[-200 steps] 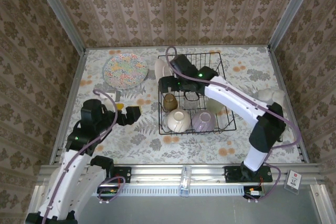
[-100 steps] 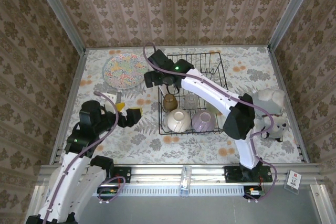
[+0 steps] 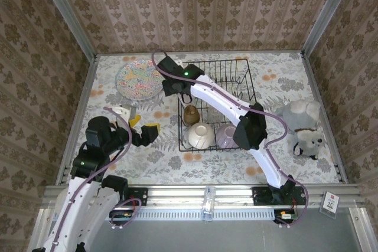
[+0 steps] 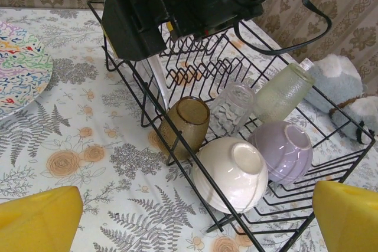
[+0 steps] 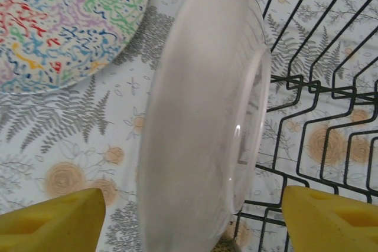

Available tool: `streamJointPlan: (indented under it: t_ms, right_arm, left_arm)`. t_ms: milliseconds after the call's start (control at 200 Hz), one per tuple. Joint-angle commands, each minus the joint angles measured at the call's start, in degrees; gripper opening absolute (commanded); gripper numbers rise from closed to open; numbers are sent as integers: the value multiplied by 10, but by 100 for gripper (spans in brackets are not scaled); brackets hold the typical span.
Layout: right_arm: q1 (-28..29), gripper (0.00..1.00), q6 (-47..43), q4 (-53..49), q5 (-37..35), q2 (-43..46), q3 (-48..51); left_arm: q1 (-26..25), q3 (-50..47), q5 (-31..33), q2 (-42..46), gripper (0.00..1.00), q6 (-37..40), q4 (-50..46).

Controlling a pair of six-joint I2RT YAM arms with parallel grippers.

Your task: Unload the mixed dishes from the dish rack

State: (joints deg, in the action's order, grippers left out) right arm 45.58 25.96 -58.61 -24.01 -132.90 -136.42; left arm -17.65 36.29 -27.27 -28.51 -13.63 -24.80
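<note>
The black wire dish rack (image 3: pixel 251 95) stands mid-table. In the right wrist view a white plate (image 5: pixel 201 116) stands on edge at the rack's far left corner. My right gripper (image 5: pixel 192 219) is open, with a yellow finger on each side of the plate and a gap showing on both sides. From above, the right gripper (image 3: pixel 175 85) hangs over that corner. The rack (image 4: pixel 331 172) holds an amber-brown cup (image 4: pixel 184 125), a clear glass (image 4: pixel 233 107), a pale-green cup (image 4: pixel 283 90), a cream bowl (image 4: pixel 231 172) and a lilac bowl (image 4: pixel 282 150). My left gripper (image 3: pixel 145 124) is open and empty, left of the rack.
A patterned plate (image 3: pixel 140 79) lies flat on the floral tablecloth, left of the rack's far corner. A grey and white plush toy (image 3: pixel 304 123) sits to the right of the rack. The right arm (image 3: pixel 221 101) stretches diagonally over the rack.
My right arm has swung left from over the rack's middle to its far left corner, and its fingers have come closer together around the white plate. The left arm has barely moved.
</note>
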Motion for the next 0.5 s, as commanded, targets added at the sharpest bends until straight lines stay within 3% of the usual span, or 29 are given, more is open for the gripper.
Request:
streamJointPlan:
  t_ms: [0,495]
  right_arm:
    - [-2,75,-9,-36,-32,-6,-22]
    - [-22,59,-14,-48,-42,15,-2]
  left_arm:
    - [-1,0,-11,-1,100,15,5]
    - [-1,-1,-1,-9,100,11,17]
